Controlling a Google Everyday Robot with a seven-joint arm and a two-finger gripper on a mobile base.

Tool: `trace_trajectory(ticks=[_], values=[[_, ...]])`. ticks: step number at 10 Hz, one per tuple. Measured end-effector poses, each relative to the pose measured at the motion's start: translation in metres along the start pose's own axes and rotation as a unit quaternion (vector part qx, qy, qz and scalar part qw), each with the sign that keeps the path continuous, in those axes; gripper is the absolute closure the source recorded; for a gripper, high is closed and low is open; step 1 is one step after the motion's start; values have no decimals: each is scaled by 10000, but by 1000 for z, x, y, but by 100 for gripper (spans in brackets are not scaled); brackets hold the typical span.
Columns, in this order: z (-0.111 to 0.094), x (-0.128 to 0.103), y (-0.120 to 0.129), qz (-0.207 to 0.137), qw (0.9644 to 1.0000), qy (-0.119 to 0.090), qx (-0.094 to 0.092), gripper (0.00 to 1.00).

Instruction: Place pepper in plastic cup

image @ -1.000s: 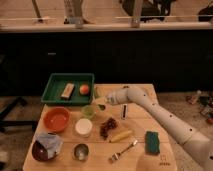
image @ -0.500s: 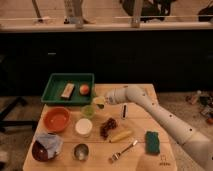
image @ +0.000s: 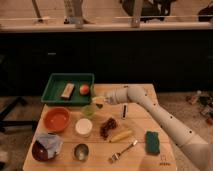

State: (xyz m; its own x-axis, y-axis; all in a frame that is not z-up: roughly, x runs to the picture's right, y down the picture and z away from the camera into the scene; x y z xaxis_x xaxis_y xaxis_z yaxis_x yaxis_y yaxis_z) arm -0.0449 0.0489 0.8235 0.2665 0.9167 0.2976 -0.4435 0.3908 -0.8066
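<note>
Delivery step, by the look of it: gripper [image: 98, 100] hovered just above the cup [image: 88, 111], jaws closed, probably on the pepper, though too hidden to confirm. Next called for centring over the rim, then letting go. Stood close around: bowl [image: 56, 119] to the left, white container [image: 83, 127] nearer, tray [image: 56, 81] beyond. Lay well clear: sponge [image: 152, 142], fork [image: 123, 151], corn [image: 121, 135].

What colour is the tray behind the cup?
Green tray, camera view. The gripper hovers shut just above the plastic cup.
</note>
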Motion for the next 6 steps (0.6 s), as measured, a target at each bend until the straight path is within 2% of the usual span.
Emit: trace_trajectory(ticks=[3, 6], values=[[5, -8, 9, -30, 9998, -96, -182, 100], [4, -15, 17, -106, 9995, -159, -269, 100]])
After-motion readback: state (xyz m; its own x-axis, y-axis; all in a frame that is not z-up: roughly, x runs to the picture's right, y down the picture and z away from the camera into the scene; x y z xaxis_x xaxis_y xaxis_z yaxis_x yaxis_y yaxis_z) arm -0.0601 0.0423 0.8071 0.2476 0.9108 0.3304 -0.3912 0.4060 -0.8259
